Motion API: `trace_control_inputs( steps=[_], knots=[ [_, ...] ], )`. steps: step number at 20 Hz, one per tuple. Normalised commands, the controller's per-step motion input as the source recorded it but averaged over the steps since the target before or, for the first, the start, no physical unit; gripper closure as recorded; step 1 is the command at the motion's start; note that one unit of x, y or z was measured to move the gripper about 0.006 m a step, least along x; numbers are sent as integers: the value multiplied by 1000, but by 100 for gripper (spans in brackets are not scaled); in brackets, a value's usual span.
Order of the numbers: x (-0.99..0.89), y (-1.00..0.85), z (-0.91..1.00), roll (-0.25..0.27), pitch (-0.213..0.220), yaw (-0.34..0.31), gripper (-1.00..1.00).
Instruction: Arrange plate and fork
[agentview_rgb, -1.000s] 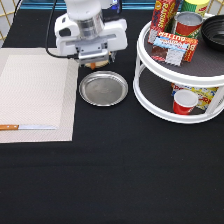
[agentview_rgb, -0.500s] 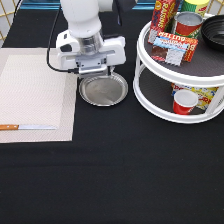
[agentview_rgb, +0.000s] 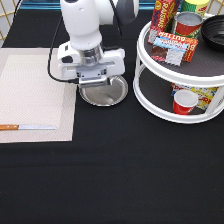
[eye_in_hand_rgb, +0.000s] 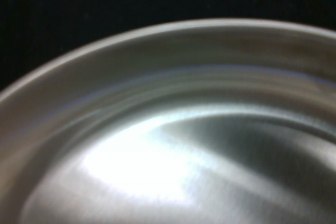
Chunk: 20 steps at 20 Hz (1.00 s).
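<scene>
Silver metal plate (agentview_rgb: 106, 91) lying on the black tablecloth (agentview_rgb: 120, 170), just beside the woven tan placemat (agentview_rgb: 32, 97) at the exterior view's left and near the white two-tier turntable rack (agentview_rgb: 165, 107) at its right. The gripper (agentview_rgb: 92, 84) sits low over the plate's upper-left rim, apparently placed to take the raised edge; it is wide open. The wrist view is filled by the plate's shiny bowl. A wooden-handled knife (agentview_rgb: 27, 127) lies on the placemat. No fork is visible.
</scene>
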Motion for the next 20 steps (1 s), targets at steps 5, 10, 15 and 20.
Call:
trace_control_inputs(
  steps=[5,10,15,20],
  knots=[
    [330,-131,-2,-2,0,-29,-100],
    [275,-319,3,-12,0,-25,-100],
    [273,-459,69,-20,2,-12,-100],
    [311,-554,142,-29,11,-4,-100]
  ],
)
